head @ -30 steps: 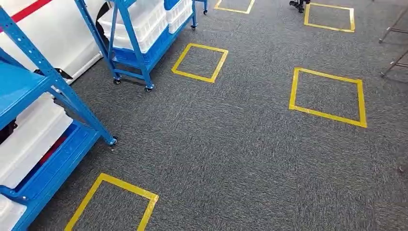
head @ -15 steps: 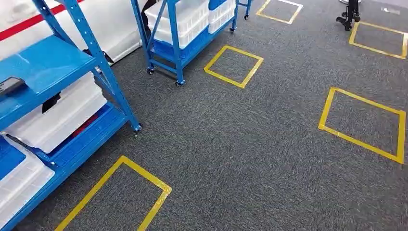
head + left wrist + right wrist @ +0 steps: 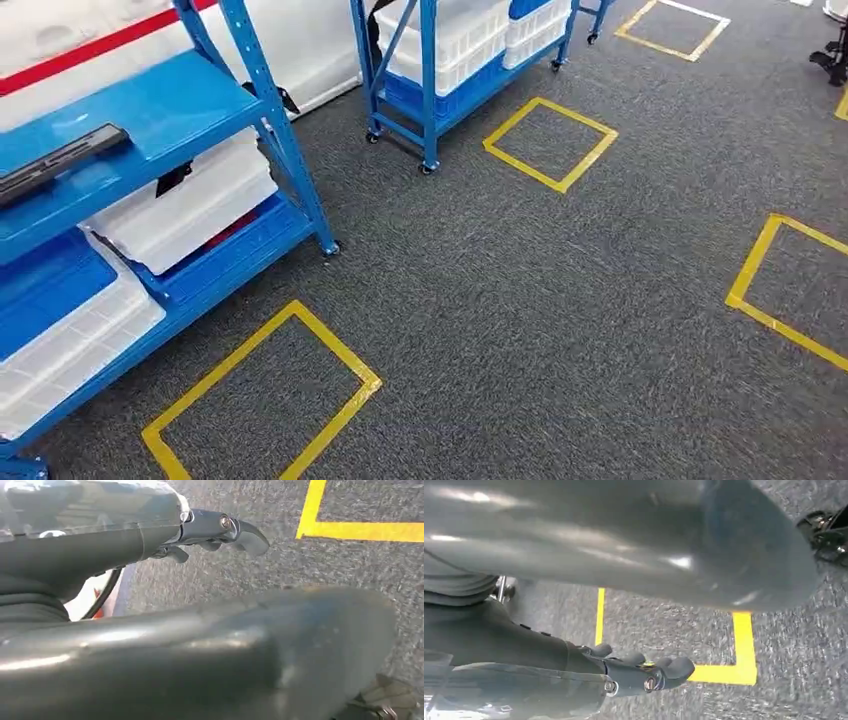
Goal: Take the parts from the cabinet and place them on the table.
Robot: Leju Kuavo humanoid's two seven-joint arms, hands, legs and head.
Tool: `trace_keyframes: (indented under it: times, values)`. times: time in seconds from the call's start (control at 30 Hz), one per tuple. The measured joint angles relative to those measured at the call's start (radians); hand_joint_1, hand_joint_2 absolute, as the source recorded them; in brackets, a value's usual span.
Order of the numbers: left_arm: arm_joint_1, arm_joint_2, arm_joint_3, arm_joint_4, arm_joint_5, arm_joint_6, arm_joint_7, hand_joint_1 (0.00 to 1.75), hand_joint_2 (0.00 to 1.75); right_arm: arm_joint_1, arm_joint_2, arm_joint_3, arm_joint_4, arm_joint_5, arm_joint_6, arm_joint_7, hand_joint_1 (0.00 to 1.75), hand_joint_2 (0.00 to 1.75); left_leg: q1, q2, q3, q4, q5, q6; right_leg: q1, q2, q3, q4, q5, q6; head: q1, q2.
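Observation:
A blue cabinet rack (image 3: 160, 105) stands at the left of the head view. A long black part (image 3: 60, 160) lies flat on its upper shelf. White bins (image 3: 190, 205) sit on the lower shelf, and another white bin (image 3: 70, 340) with a blue lid sits nearer to me. My left hand (image 3: 220, 530) hangs over the grey carpet, fingers loosely apart and holding nothing. My right hand (image 3: 644, 672) hangs the same way above a yellow tape corner (image 3: 741, 672), with nothing in it.
A second blue rack (image 3: 430, 70) on castors holds white bins at the back. Yellow tape squares mark the grey carpet: one (image 3: 265, 400) right in front of the near rack, one (image 3: 550, 140) by the far rack, one (image 3: 790, 290) at the right.
The whole picture has shifted right: the camera has turned left toward the near rack, bringing its upper shelf and the black part into view. Both hands hang as before.

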Motion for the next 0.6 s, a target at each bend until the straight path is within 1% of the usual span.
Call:
trace_keyframes:
  times: [0.03, 0.07, 0.1, 0.13, 0.17, 0.2, 0.23, 0.27, 0.3, 0.33, 0.4, 0.43, 0.47, 0.5, 0.53, 0.57, 0.6]
  values:
    - [-0.003, -0.003, 0.001, 0.0, 0.0, 0.0, -0.006, 0.0, 0.0, 0.003, 0.0, 0.0, 0.0, 0.001, 0.0, -0.002, 0.0, 0.0, 0.001, 0.014, -0.042, 0.088, -0.046, -0.002, 0.004, -0.015, -0.001, 0.0, -0.001, -0.002, 0.0, 0.0]
    - [-0.005, -0.006, 0.001, 0.0, 0.001, 0.0, -0.008, 0.0, 0.0, 0.005, -0.002, 0.0, 0.0, 0.002, 0.0, -0.007, 0.0, 0.0, 0.001, 0.019, -0.08, 0.169, -0.08, -0.002, 0.008, -0.029, -0.002, 0.0, -0.002, -0.004, 0.0, 0.0]
    - [-0.004, -0.01, 0.001, 0.0, 0.003, -0.001, -0.007, 0.0, 0.0, 0.006, -0.003, 0.0, 0.0, 0.006, -0.003, -0.022, 0.0, 0.0, 0.001, 0.021, -0.106, 0.225, -0.094, 0.0, 0.011, -0.042, -0.002, 0.0, -0.003, -0.006, 0.0, 0.0]
    - [-0.003, -0.013, 0.002, 0.0, 0.003, -0.002, -0.004, 0.0, 0.0, 0.006, -0.003, 0.0, 0.0, 0.011, -0.009, -0.035, 0.0, 0.0, 0.001, 0.022, -0.111, 0.235, -0.087, 0.002, 0.015, -0.054, -0.002, 0.0, -0.004, -0.007, 0.0, 0.0]
    - [-0.002, -0.015, 0.003, 0.0, 0.004, -0.007, 0.008, 0.0, 0.0, 0.005, -0.003, 0.0, 0.0, 0.013, -0.017, -0.049, 0.0, 0.0, 0.0, 0.023, -0.091, 0.197, -0.057, 0.008, 0.018, -0.067, 0.0, 0.0, -0.005, -0.009, 0.0, 0.0]
    - [-0.002, -0.018, 0.004, 0.0, 0.004, -0.017, 0.03, 0.0, 0.0, 0.002, -0.003, 0.0, -0.001, 0.013, -0.032, -0.07, 0.0, 0.0, -0.002, 0.028, -0.049, 0.118, -0.014, 0.016, 0.021, -0.079, 0.004, 0.0, -0.007, -0.01, 0.0, 0.0]
    - [-0.002, -0.02, 0.004, 0.0, 0.002, -0.03, 0.059, 0.0, 0.0, 0.001, -0.003, 0.0, -0.001, 0.01, -0.045, -0.092, 0.0, 0.0, -0.012, 0.049, 0.004, 0.021, 0.031, 0.03, 0.025, -0.09, 0.009, 0.0, -0.009, -0.01, 0.0, 0.0]
    - [-0.003, -0.021, 0.005, 0.0, -0.003, -0.042, 0.087, 0.0, 0.0, 0.0, -0.003, 0.0, -0.001, 0.008, -0.055, -0.111, 0.0, 0.0, -0.025, 0.106, 0.046, -0.062, 0.049, 0.05, 0.025, -0.099, 0.013, -0.001, -0.011, -0.01, 0.0, 0.0]
    - [-0.006, -0.021, 0.005, 0.0, -0.006, -0.05, 0.108, 0.0, 0.0, -0.001, -0.003, 0.0, -0.001, 0.007, -0.061, -0.123, 0.0, 0.0, -0.031, 0.131, 0.051, -0.074, 0.035, 0.056, 0.031, -0.107, 0.013, 0.0, -0.013, -0.006, 0.0, 0.0]
    - [-0.009, -0.023, 0.004, 0.0, -0.011, -0.059, 0.128, 0.0, 0.0, -0.003, -0.004, 0.0, -0.001, 0.007, -0.067, -0.133, 0.0, 0.0, -0.033, 0.115, 0.049, -0.082, 0.041, 0.054, 0.025, -0.118, 0.012, -0.002, -0.012, 0.001, 0.0, 0.0]
    - [-0.004, -0.027, 0.005, 0.0, -0.015, -0.075, 0.152, 0.0, 0.0, -0.011, -0.004, 0.0, -0.001, 0.015, -0.072, -0.143, 0.0, 0.0, -0.037, 0.091, 0.046, -0.087, 0.045, 0.059, 0.023, -0.142, 0.019, -0.008, -0.012, 0.008, 0.0, 0.0]
    - [-0.002, -0.029, 0.005, 0.0, -0.016, -0.079, 0.158, 0.0, 0.0, -0.016, -0.004, 0.002, -0.002, 0.019, -0.076, -0.148, 0.0, 0.0, -0.028, 0.077, 0.053, -0.104, 0.054, 0.063, 0.028, -0.152, 0.027, -0.012, -0.013, 0.014, 0.0, 0.0]
    - [0.002, -0.032, 0.005, 0.0, -0.019, -0.086, 0.16, 0.0, 0.0, -0.015, -0.004, 0.005, -0.003, 0.025, -0.083, -0.151, 0.0, 0.0, -0.02, 0.064, 0.068, -0.121, 0.068, 0.061, 0.022, -0.097, 0.028, 0.0, -0.024, 0.023, 0.0, 0.0]
    - [0.0, -0.035, 0.005, 0.0, -0.021, -0.088, 0.158, 0.0, 0.0, -0.015, -0.003, 0.006, -0.004, 0.029, -0.087, -0.153, 0.0, 0.0, -0.017, 0.054, 0.067, -0.124, 0.073, 0.067, 0.018, -0.047, 0.004, 0.042, -0.056, 0.029, 0.0, 0.0]
    - [-0.003, -0.038, 0.005, 0.0, -0.021, -0.089, 0.149, 0.0, 0.0, -0.014, 0.001, 0.008, -0.004, 0.03, -0.089, -0.152, 0.0, 0.0, -0.016, 0.044, 0.064, -0.124, 0.075, 0.068, 0.015, -0.025, -0.031, 0.112, -0.094, 0.033, 0.0, 0.0]
    - [-0.005, -0.04, 0.005, 0.0, -0.021, -0.089, 0.142, 0.0, 0.0, -0.013, 0.003, 0.008, -0.004, 0.031, -0.089, -0.15, 0.0, 0.0, -0.016, 0.034, 0.062, -0.124, 0.076, 0.069, 0.012, -0.018, -0.062, 0.173, -0.122, 0.036, 0.0, 0.0]
    - [-0.005, -0.045, 0.005, 0.0, -0.019, -0.084, 0.128, 0.0, 0.0, -0.012, 0.008, 0.008, -0.004, 0.031, -0.089, -0.143, 0.0, 0.0, -0.015, 0.017, 0.061, -0.123, 0.076, 0.069, 0.008, -0.014, -0.109, 0.267, -0.152, 0.042, 0.0, 0.0]
